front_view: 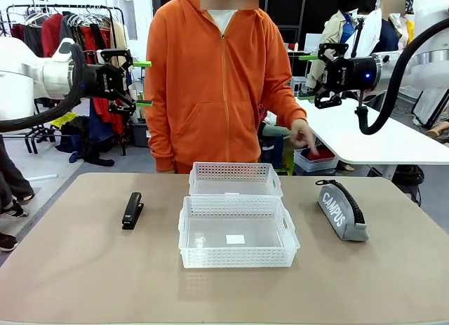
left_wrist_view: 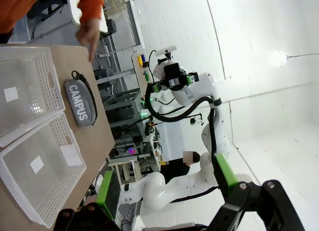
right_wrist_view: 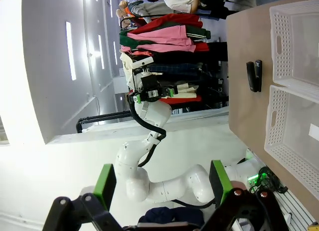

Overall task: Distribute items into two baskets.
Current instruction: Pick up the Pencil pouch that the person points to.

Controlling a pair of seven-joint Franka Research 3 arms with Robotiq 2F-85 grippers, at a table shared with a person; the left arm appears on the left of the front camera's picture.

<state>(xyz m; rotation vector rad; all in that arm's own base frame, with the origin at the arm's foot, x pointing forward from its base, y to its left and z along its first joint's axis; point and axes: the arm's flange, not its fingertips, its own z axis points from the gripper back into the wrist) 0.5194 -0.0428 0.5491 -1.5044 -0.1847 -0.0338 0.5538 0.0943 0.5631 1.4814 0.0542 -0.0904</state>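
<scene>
Tan table [front_view: 70, 269]; orange hoodie [front_view: 210, 93] behind; clothes rack [front_view: 49, 30] far left.

On your table [front_view: 84, 283] the far basket [front_view: 235, 173] sits just behind the near basket [front_view: 238, 257]; the stapler [front_view: 132, 210] lies left of them, the pouch [front_view: 341, 213] right.

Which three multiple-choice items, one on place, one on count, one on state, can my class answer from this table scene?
1. Where is the black stapler? A) on the floor B) on the table, left of the near basket C) in a claw
2. How many white lattice baskets are there? A) one B) two C) three
3. How is the left claw? A) open, empty B) shut on the stapler C) shut on a basket
Key: 1 B, it lies on bare tabletop; 2 B, the far basket sits behind the near one; 3 A, its green pads stand apart in the air.
</scene>
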